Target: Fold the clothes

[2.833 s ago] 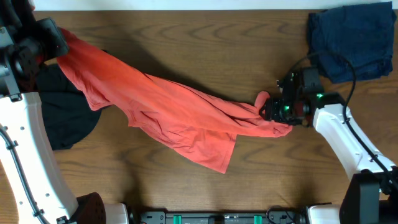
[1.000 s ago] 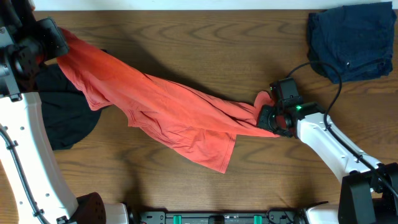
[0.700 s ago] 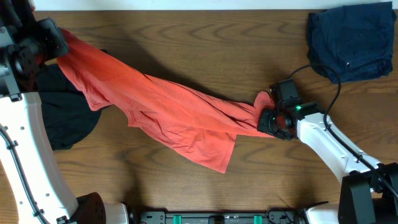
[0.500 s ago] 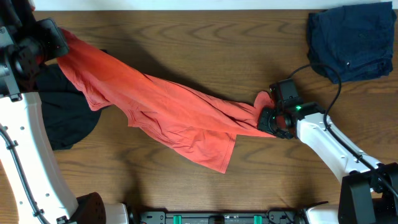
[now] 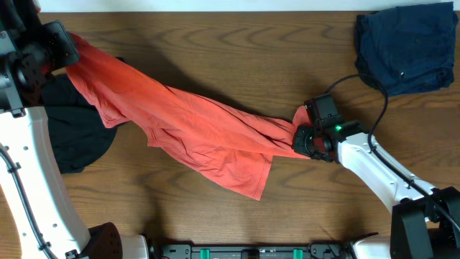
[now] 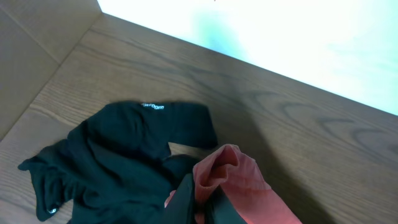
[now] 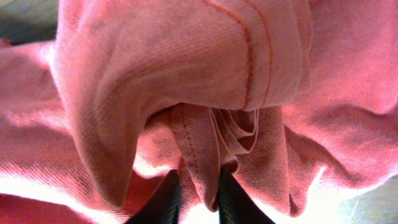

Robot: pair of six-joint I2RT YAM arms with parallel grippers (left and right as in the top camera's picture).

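Wood table (image 5: pixel 215 43), red shirt (image 5: pixel 187 122) stretched slantwise across it between both arms.
Shirt runs from far-left corner down to right of centre, loose hem sagging toward near edge. Black garment (image 5: pixel 72 137) crumpled at left, partly under shirt's raised end. Navy garment (image 5: pixel 406 47) heaped in far-right corner, well apart. Left gripper (image 6: pixel 202 202) clamped tight on shirt's upper end, above black garment. Right gripper (image 7: pixel 196 193) narrow, fingers pinching a bunched, seamed fold at shirt's right end.
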